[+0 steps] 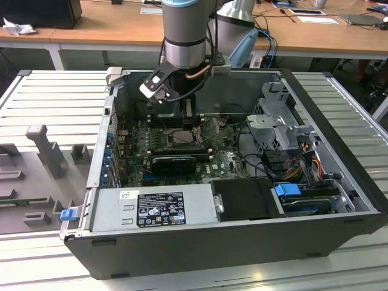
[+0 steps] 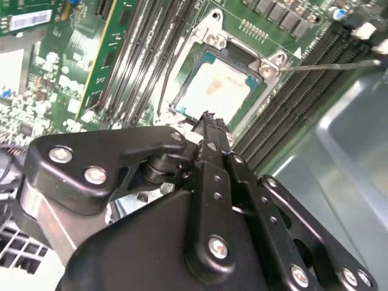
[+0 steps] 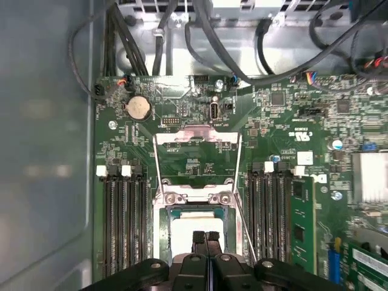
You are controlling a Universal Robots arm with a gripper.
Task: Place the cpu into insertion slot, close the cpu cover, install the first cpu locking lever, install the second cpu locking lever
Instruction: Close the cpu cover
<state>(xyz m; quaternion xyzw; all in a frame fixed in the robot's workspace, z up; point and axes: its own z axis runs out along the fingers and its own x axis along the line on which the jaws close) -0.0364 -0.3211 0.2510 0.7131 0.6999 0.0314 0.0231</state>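
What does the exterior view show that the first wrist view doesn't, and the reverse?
Exterior view: the whole open computer case, its power supply and the arm reaching in from above. First wrist view: the coin cell battery and thin wire levers beside the socket. Both: the green motherboard and the gripper, shut, over the insertion slot.

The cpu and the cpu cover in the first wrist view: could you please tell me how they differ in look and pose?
The cpu is a solid pale square; the cpu cover is a silvery metal frame with a large window, green board showing through. The cpu lies flat in the insertion slot, whereas the cpu cover is swung open, away from it. Both are roughly square.
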